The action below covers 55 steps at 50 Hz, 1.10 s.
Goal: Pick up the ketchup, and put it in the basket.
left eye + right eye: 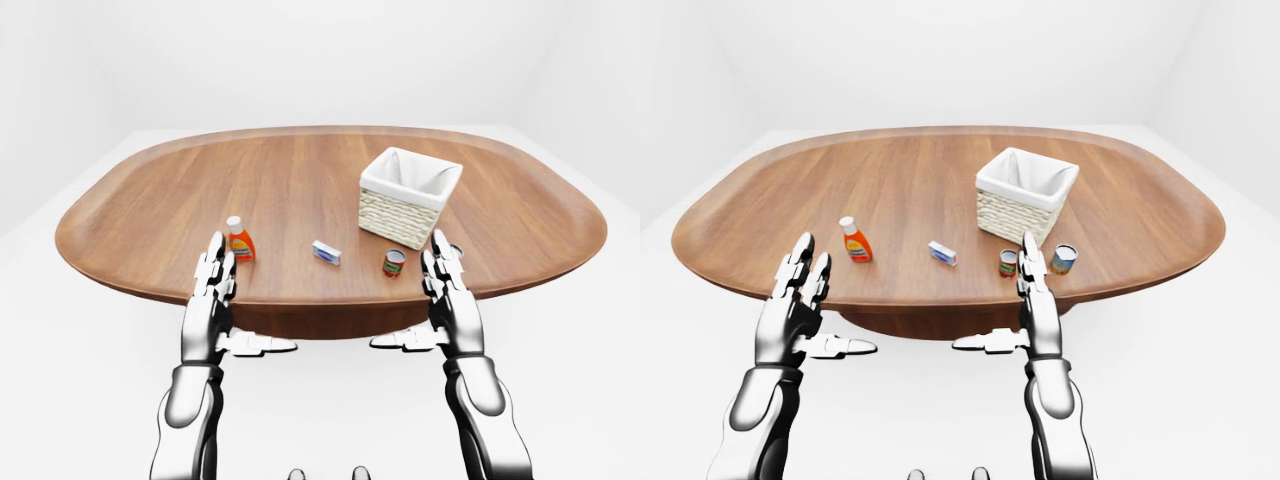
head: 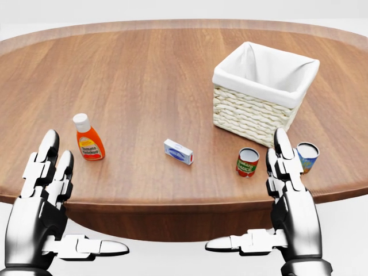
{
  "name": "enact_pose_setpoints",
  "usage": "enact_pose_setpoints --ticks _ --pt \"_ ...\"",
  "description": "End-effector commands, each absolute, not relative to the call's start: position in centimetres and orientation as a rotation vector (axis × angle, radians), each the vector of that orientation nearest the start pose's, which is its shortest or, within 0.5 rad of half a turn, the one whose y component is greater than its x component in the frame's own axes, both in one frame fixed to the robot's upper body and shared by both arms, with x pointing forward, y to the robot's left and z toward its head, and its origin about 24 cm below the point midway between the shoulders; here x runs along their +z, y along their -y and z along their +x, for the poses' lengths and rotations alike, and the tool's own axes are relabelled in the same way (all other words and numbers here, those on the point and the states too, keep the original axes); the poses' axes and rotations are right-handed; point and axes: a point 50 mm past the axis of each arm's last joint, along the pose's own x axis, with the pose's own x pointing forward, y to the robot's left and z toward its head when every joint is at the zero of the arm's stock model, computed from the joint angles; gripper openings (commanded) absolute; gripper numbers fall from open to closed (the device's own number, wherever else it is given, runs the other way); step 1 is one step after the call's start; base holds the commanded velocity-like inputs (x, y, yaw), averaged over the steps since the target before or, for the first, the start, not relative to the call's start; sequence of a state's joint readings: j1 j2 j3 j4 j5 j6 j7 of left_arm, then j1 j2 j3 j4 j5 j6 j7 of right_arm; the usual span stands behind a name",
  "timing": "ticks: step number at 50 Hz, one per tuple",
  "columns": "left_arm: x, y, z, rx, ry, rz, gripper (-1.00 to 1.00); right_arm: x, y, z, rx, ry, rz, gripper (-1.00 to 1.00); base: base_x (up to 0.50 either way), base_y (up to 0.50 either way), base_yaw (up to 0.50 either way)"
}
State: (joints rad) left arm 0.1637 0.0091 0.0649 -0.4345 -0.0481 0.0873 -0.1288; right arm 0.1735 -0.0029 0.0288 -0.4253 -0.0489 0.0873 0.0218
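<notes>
Head view looks down close; eye views, farther, share the table (image 1: 300, 180).
</notes>
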Motion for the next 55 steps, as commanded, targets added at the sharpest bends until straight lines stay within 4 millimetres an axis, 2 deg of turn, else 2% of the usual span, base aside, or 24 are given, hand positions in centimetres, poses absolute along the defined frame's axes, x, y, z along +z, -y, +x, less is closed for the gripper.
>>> enact_pose_setpoints --ticks 1,9,14,25,55 --pt "9.8 -16.8 21.6 -0.039 0.193 0.001 1.00 9.3 15.0 21.6 -0.002 0.169 -0.057 1.00 0.00 0.50 0.00" --pt "10.1 -17.0 21.7 -0.031 0.208 -0.023 1.00 8.9 14.6 21.9 -0.001 0.155 -0.101 1.00 0.00 0.46 0.00" --pt "9.8 -16.8 21.8 -0.030 0.192 -0.002 1.00 9.1 14.6 22.1 -0.004 0.161 -0.088 1.00 0.00 0.00 0.00" --pt "10.9 -17.1 21.5 -0.012 0.242 -0.027 1.00 10.3 14.7 21.3 0.006 0.210 -0.046 1.00 0.00 0.00 0.00" --pt "11.2 -17.0 21.4 -0.022 0.256 -0.001 1.00 10.4 14.1 20.9 0.037 0.217 -0.051 1.00 0.50 0.00 0.00"
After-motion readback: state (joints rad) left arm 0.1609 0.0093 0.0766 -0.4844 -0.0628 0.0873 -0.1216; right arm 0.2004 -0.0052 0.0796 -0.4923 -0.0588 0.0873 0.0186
